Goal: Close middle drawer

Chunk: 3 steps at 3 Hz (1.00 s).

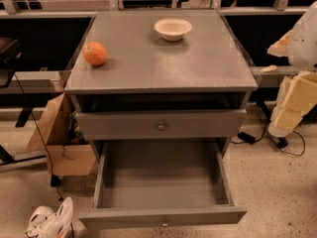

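Middle drawer (163,182) stands fully pulled out; closing not yet begun. My hand (291,105) hangs right of the desk (163,66), well apart from the drawer; its grip state I cannot tell

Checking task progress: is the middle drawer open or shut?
Open: the middle drawer is pulled far out, interior exposed; the gripper hangs at right, apart.

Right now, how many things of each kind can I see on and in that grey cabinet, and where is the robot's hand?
Drawers: 2, the middle drawer pulled far out and empty, and the upper drawer slightly out
Oranges: 1, the orange on top
Bowls: 1, the bowl on top
Total: 4
The gripper hangs at the view's right edge, touching none of them.
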### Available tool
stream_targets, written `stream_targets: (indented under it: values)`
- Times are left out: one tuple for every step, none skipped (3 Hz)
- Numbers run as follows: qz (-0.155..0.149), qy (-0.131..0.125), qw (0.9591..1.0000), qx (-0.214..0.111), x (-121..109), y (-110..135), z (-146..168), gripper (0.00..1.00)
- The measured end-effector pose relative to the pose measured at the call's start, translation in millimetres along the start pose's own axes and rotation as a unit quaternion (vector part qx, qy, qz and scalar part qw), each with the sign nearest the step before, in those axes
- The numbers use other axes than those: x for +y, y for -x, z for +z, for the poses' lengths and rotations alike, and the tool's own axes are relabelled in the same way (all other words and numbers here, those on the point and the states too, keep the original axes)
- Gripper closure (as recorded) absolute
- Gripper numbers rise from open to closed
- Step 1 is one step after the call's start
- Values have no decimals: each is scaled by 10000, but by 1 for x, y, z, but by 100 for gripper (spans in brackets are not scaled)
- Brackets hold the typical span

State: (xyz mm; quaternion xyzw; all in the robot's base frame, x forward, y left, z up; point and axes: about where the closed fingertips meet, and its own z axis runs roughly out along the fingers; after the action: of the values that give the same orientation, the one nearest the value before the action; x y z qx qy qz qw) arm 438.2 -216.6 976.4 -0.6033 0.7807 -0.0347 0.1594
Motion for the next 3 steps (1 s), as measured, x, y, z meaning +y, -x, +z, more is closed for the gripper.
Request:
stream_targets:
  values:
    - [-1,0,10000,-1,0,0,0,0]
    - [-207,59,9991,-352,7,2,9,0]
    - [-397,252,9935,-1040,28,-6,51,0]
